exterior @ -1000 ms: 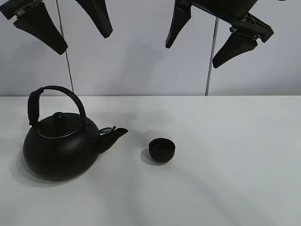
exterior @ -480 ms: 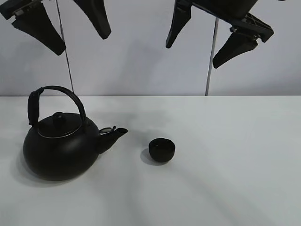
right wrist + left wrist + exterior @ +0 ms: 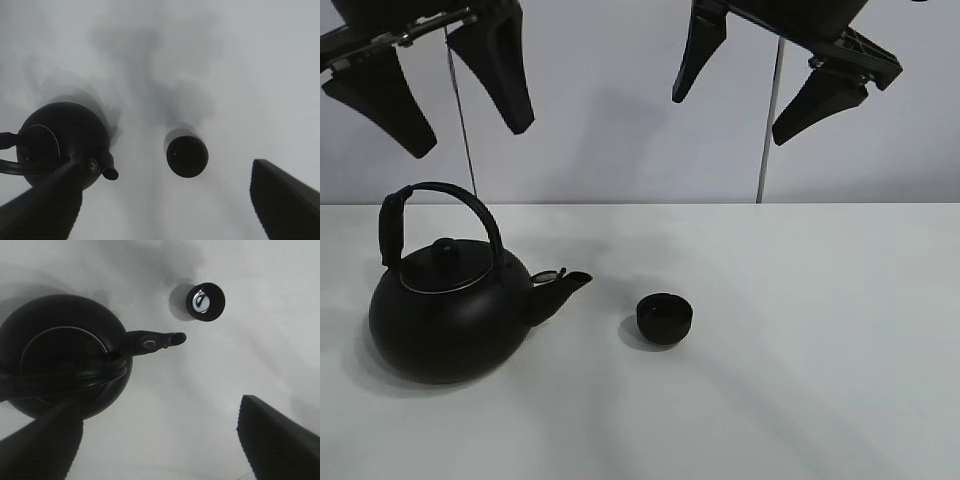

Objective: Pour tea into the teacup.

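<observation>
A big round black kettle (image 3: 448,315) with an arched handle stands on the white table at the left, spout pointing right. A small matte-black teacup (image 3: 664,317) stands just right of the spout tip, apart from it. My left gripper (image 3: 455,105) hangs open and empty high above the kettle. My right gripper (image 3: 750,95) hangs open and empty high above the cup's right. The kettle (image 3: 65,355) and the teacup (image 3: 205,301) show in the left wrist view between the open fingers (image 3: 42,442). The right wrist view shows the kettle (image 3: 62,142) and the teacup (image 3: 187,155).
The white table (image 3: 800,340) stretches right and forward of the cup. Two thin vertical poles (image 3: 768,130) stand against the grey back wall behind the table.
My left gripper has come down and shifted slightly left above the kettle. The right gripper, kettle and teacup have not moved.
</observation>
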{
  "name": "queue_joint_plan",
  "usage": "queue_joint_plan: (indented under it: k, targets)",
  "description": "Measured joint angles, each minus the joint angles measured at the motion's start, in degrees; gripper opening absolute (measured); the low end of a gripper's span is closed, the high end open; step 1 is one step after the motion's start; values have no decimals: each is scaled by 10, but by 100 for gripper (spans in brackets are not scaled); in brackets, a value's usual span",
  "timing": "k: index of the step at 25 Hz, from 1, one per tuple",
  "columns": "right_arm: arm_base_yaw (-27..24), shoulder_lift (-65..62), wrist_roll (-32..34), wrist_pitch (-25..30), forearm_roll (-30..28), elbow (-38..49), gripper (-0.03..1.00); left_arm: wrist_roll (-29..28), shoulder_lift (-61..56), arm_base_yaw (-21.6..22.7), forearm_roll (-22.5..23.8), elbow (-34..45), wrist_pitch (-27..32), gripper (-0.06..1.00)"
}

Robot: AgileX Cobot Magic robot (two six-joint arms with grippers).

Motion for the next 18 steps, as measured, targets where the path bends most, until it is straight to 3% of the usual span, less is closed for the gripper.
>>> queue_joint_plan:
  k: [18]
  targets:
    - [0, 0, 0, 0, 0, 0, 63, 1, 0, 0, 2, 9, -7, 61]
